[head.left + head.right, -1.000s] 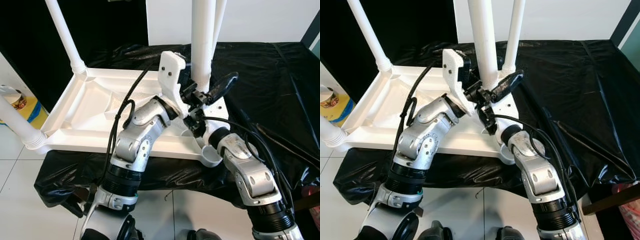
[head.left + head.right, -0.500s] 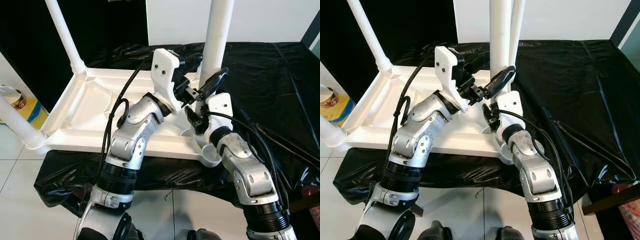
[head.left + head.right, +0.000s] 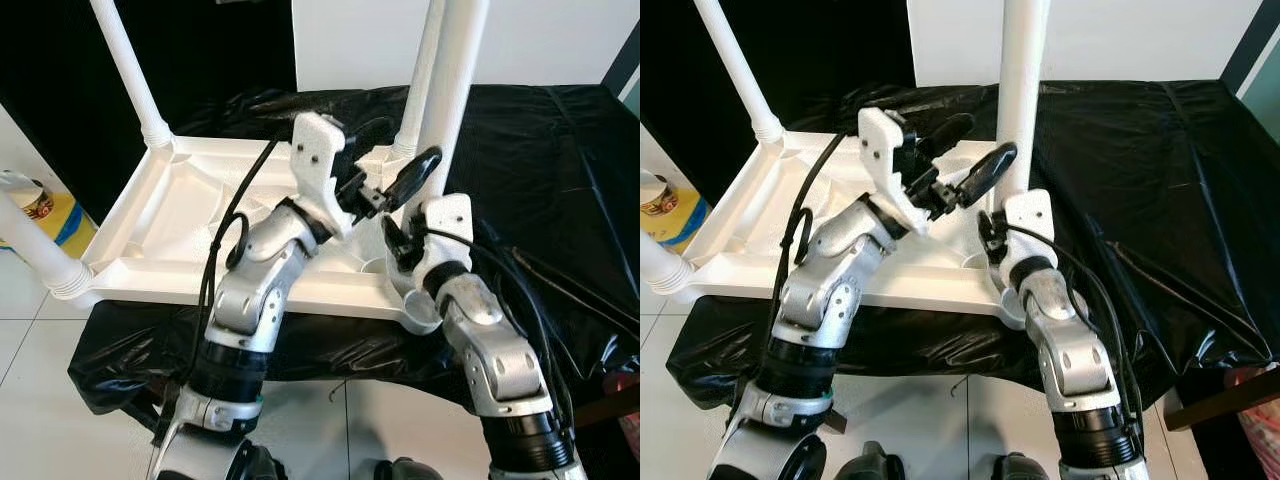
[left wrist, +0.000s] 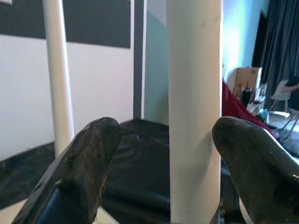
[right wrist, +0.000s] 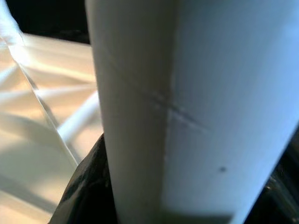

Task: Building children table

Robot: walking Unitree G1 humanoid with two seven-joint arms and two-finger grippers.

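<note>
The white children's table top [image 3: 180,215] lies upside down on a black sheet. Upright legs stand in its far left [image 3: 128,70] and far right [image 3: 424,70] corners; a third leg [image 3: 28,250] sticks out at the near left. My right gripper [image 3: 398,232] is shut on the lower end of a loose white leg [image 3: 458,90], holding it upright above the near right corner; its dark fingers [image 5: 79,186] flank the tube. My left gripper [image 3: 968,150] is open, with the same leg [image 4: 194,107] beyond the tips of its spread fingers [image 4: 88,158]. The near right corner socket [image 3: 425,312] is open.
The black sheet [image 3: 560,170] covers the surface to the right and behind. A yellow container [image 3: 45,210] stands on the white tiled floor [image 3: 40,400] at the left. Something red [image 3: 625,395] shows at the lower right edge. A white wall [image 3: 560,40] is behind.
My right gripper has carried the loose leg to the right, towards the table's right edge. My left gripper's fingers have spread and drawn back to the left.
</note>
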